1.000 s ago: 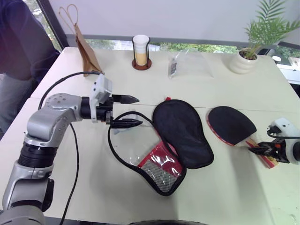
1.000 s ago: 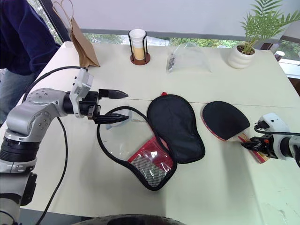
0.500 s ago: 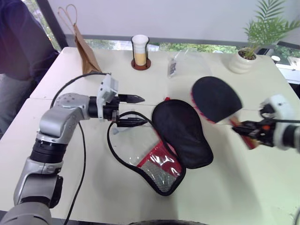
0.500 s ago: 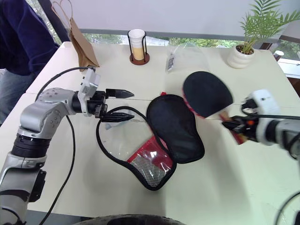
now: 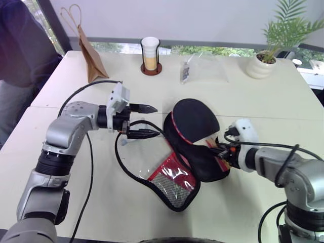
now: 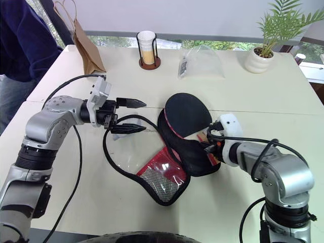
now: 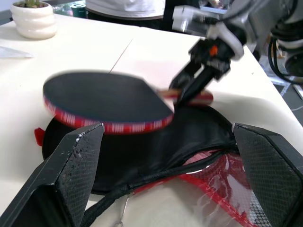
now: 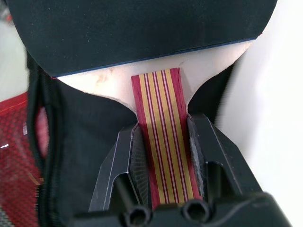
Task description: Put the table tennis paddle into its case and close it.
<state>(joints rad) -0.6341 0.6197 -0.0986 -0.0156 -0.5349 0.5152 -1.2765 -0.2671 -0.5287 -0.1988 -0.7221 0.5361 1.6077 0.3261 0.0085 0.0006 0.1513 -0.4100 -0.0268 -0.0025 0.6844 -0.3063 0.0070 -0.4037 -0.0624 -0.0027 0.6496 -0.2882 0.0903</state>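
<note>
Insertion step underway. Left gripper (image 5: 143, 121) hovers level w/ jaws spread wide, empty, just above the open case (image 5: 174, 152) rim on the counter (image 5: 101, 192). Paddle (image 5: 195, 121) sits tilted over the case's black half, handle clamped in right gripper (image 8: 163, 156), arm angled down-left. Next, probably: slide blade into pouch, then zip.

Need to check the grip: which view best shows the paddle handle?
Right wrist view: the striped paddle handle fills the centre, clamped between the right gripper's fingers. Left wrist view shows it blurred behind the blade; head views mostly hide it.
</note>
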